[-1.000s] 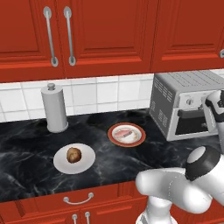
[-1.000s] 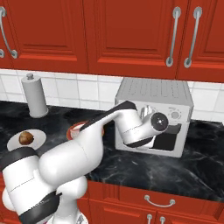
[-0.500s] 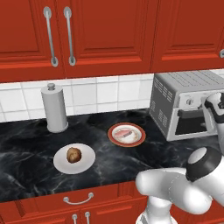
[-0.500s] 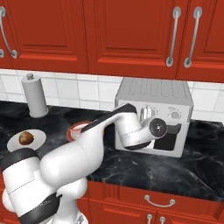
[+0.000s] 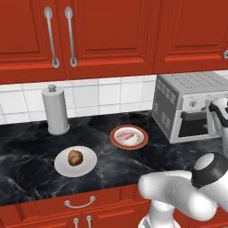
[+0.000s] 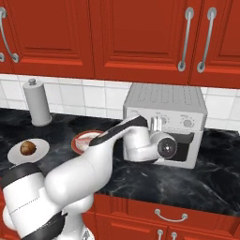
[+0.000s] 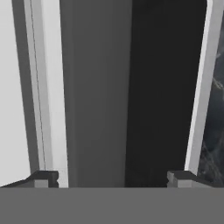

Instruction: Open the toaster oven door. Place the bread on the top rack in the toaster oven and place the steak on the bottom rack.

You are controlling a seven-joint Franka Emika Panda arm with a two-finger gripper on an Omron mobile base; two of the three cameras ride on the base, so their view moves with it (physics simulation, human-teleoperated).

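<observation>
Silver-grey toaster oven [image 5: 191, 109] at counter's right end, door [image 7: 131, 92] shut. Gripper [image 7: 111, 177] close against door, jaws wide, holding nothing. Risk: fingers slipping off handle if closed off-centre. Bread [image 5: 75, 157], steak [image 5: 129, 136] waiting on plates.

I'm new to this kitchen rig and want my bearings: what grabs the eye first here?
The white arm reaches to the toaster oven at the counter's right end, its open gripper close against the dark glass door. On the black marble counter sit the bread on a white plate and the steak on a red-rimmed plate, under red cabinets.
</observation>
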